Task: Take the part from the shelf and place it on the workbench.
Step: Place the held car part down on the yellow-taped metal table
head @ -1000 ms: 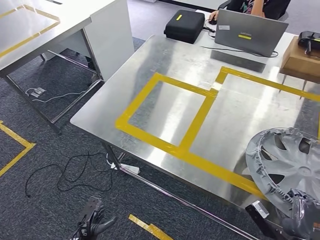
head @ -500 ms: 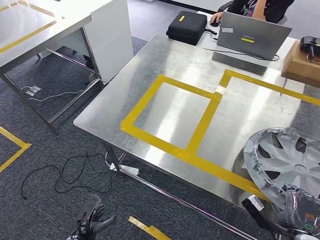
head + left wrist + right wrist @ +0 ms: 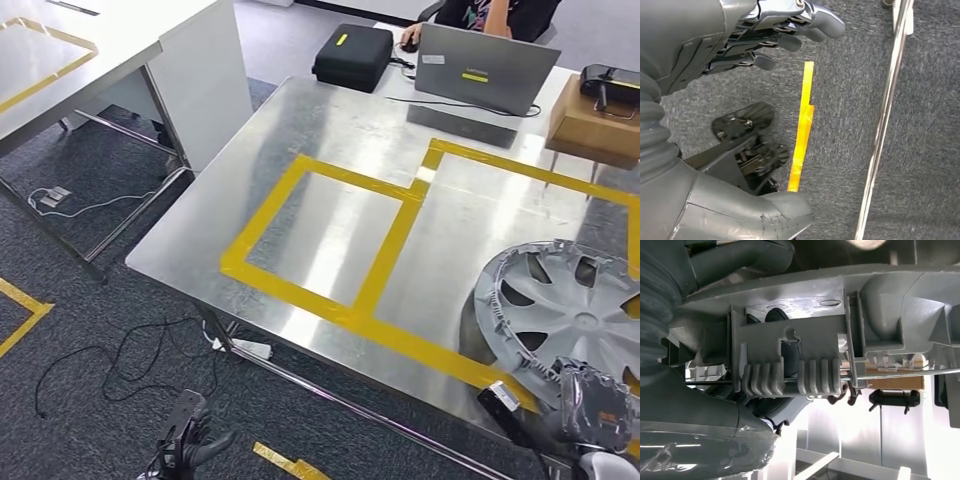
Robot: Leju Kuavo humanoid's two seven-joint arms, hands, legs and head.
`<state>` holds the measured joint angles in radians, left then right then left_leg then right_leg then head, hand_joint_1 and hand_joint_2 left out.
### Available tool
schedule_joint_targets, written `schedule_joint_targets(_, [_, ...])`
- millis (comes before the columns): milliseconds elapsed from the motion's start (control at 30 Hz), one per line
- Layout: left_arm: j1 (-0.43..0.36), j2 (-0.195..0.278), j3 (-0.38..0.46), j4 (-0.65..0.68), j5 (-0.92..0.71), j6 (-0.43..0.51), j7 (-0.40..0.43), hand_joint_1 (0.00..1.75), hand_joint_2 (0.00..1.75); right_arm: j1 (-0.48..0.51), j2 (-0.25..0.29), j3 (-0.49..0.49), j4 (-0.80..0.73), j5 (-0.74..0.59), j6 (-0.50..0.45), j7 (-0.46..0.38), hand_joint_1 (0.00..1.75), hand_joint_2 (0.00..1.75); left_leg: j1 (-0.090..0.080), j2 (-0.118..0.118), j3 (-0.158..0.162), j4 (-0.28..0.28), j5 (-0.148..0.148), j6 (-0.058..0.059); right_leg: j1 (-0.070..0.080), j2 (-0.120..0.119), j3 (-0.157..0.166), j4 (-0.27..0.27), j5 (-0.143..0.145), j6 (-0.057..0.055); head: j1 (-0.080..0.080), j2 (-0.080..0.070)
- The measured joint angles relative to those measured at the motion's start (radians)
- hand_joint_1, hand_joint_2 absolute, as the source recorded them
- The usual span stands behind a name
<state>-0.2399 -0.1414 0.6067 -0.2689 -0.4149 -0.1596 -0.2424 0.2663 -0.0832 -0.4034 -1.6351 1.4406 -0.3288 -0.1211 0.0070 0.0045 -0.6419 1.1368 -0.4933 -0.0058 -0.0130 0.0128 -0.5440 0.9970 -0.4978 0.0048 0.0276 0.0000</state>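
The part is a grey plastic wheel cover [image 3: 570,310], tilted over the near right corner of the steel workbench [image 3: 332,110], above its yellow tape frames [image 3: 377,285]. My right hand [image 3: 596,408] grips the cover's near rim from below. I cannot tell whether the cover touches the bench. The right wrist view shows the cover's ribbed underside [image 3: 810,340] against my right hand [image 3: 711,440]. My left hand [image 3: 187,440] hangs low over the carpet in front of the bench. Its fingers [image 3: 791,30] are spread and hold nothing.
At the bench's far edge are a grey laptop [image 3: 483,65], a black case [image 3: 355,55] and a cardboard box [image 3: 585,120], with a person [image 3: 498,12] behind the laptop. A white table [image 3: 98,50] stands to the left. Cables [image 3: 128,365] and a power strip [image 3: 249,350] lie under the bench.
The whole view has shifted, so the camera moved. My right hand and the wheel cover sit a little higher in the picture, further over the bench. The left hand still hangs low.
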Motion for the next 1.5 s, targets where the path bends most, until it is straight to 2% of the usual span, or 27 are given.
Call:
schedule_joint_targets(33, [-0.003, 0.0, 0.0, 0.0, -0.003, 0.0, 0.002, 0.0, 1.75, -0.016, -0.013, 0.01, 0.019, -0.004, 0.003, 0.008, 1.75, 1.75, 0.0, 0.0, 0.025, -0.06, 0.024, 0.003, 0.002, 0.004, 0.001, 0.002, -0.003, 0.005, 0.0, 0.0])
schedule_joint_targets(67, [-0.007, -0.002, -0.001, 0.0, -0.007, 0.0, 0.003, 0.0, 1.75, -0.032, -0.027, 0.02, 0.041, -0.007, 0.004, 0.017, 1.75, 1.75, 0.0, -0.001, 0.041, -0.1, 0.035, 0.005, 0.003, 0.007, 0.001, 0.003, -0.005, 0.011, 0.0, 0.0])
schedule_joint_targets(133, [-0.012, -0.005, -0.004, 0.0, -0.013, 0.0, 0.005, 0.0, 1.75, -0.063, -0.056, 0.038, 0.087, -0.013, 0.001, 0.03, 1.75, 1.75, 0.0, -0.002, 0.048, -0.124, 0.033, 0.005, 0.005, 0.01, -0.003, 0.006, -0.008, 0.007, 0.001, 0.0])
schedule_joint_targets(200, [-0.015, -0.008, -0.008, 0.0, -0.02, 0.0, 0.004, 0.0, 1.75, -0.093, -0.084, 0.056, 0.134, -0.018, -0.008, 0.036, 1.75, 1.75, -0.001, -0.003, 0.047, -0.124, 0.035, 0.003, 0.005, 0.008, -0.002, 0.003, -0.008, -0.003, 0.001, 0.0])
schedule_joint_targets(233, [-0.016, -0.01, -0.011, 0.0, -0.023, 0.0, 0.004, 0.0, 1.75, -0.108, -0.096, 0.067, 0.157, -0.02, -0.016, 0.038, 1.75, 1.75, -0.002, -0.004, 0.047, -0.124, 0.035, 0.005, 0.004, 0.008, 0.0, 0.0, -0.006, -0.003, 0.002, 0.0])
schedule_joint_targets(367, [-0.024, -0.017, -0.026, 0.0, -0.036, -0.001, -0.003, 0.0, 1.75, -0.152, -0.128, 0.12, 0.225, -0.022, -0.059, 0.031, 1.75, 1.75, -0.006, -0.005, 0.047, -0.124, 0.034, 0.015, 0.002, 0.007, 0.004, -0.009, -0.001, 0.007, 0.002, 0.0])
schedule_joint_targets(500, [-0.028, -0.021, -0.033, 0.0, -0.046, -0.002, -0.015, 0.0, 1.75, -0.164, -0.133, 0.194, 0.237, -0.029, -0.096, 0.021, 1.75, 1.75, -0.01, -0.005, 0.047, -0.123, 0.033, 0.02, -0.002, 0.006, 0.004, -0.011, 0.0, 0.027, 0.001, 0.0])
schedule_joint_targets(600, [-0.029, -0.022, -0.041, 0.0, -0.05, -0.006, -0.02, 0.0, 1.75, -0.165, -0.135, 0.253, 0.227, -0.026, -0.101, 0.036, 1.75, 1.75, -0.01, -0.005, 0.047, -0.123, 0.033, 0.02, -0.002, 0.005, 0.004, -0.011, 0.0, 0.031, 0.001, 0.0])
schedule_joint_targets(833, [-0.029, -0.022, -0.053, 0.0, -0.066, -0.001, -0.036, 0.0, 1.75, -0.164, -0.155, 0.304, 0.22, -0.031, -0.105, 0.053, 1.75, 1.75, -0.008, -0.005, 0.047, -0.123, 0.034, 0.02, 0.0, 0.004, 0.003, -0.01, 0.0, 0.031, 0.001, 0.0])
schedule_joint_targets(1500, [-0.029, -0.023, -0.057, 0.0, -0.07, 0.014, -0.056, 0.0, 1.75, -0.136, -0.166, 0.313, 0.194, -0.031, -0.127, 0.054, 1.75, 1.75, -0.006, -0.005, 0.047, -0.124, 0.034, 0.02, 0.001, 0.004, 0.002, -0.009, -0.001, 0.03, 0.001, 0.0])
